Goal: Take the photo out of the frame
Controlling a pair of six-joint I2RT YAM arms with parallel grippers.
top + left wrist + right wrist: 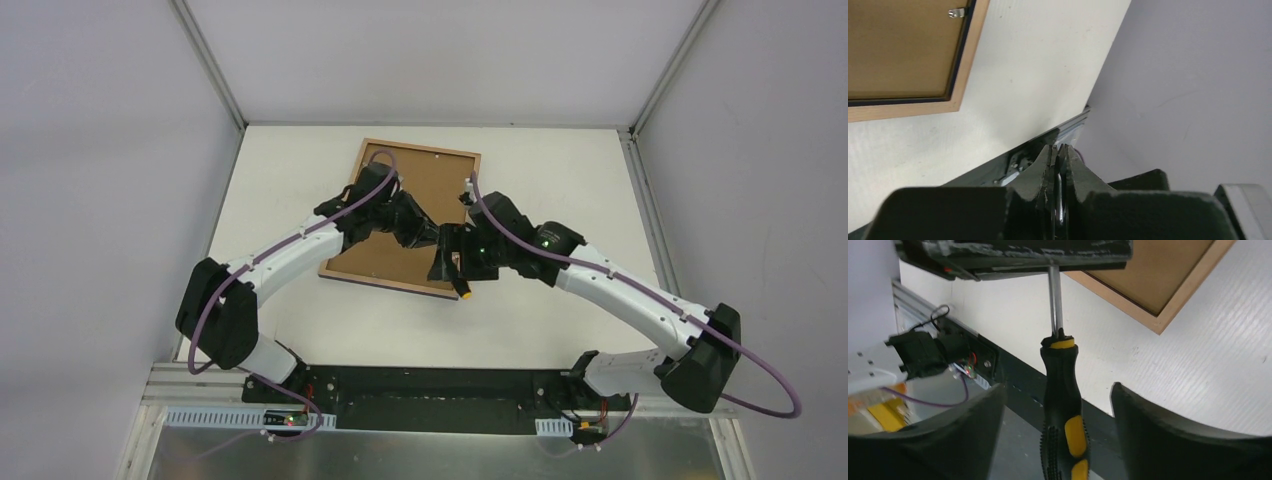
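The frame lies face down at the back of the table, its brown backing board facing up; the photo is hidden under it. The frame's light wood edge also shows in the left wrist view and the right wrist view. A black-and-yellow screwdriver hangs between the two arms. My left gripper is shut on its metal shaft, above the frame's right side. My right gripper is open, with a finger on either side of the handle and not touching it.
A small metal tab holds the backing board in at the frame's edge. The black base rail runs along the near edge of the table. Grey walls stand to the left, right and back.
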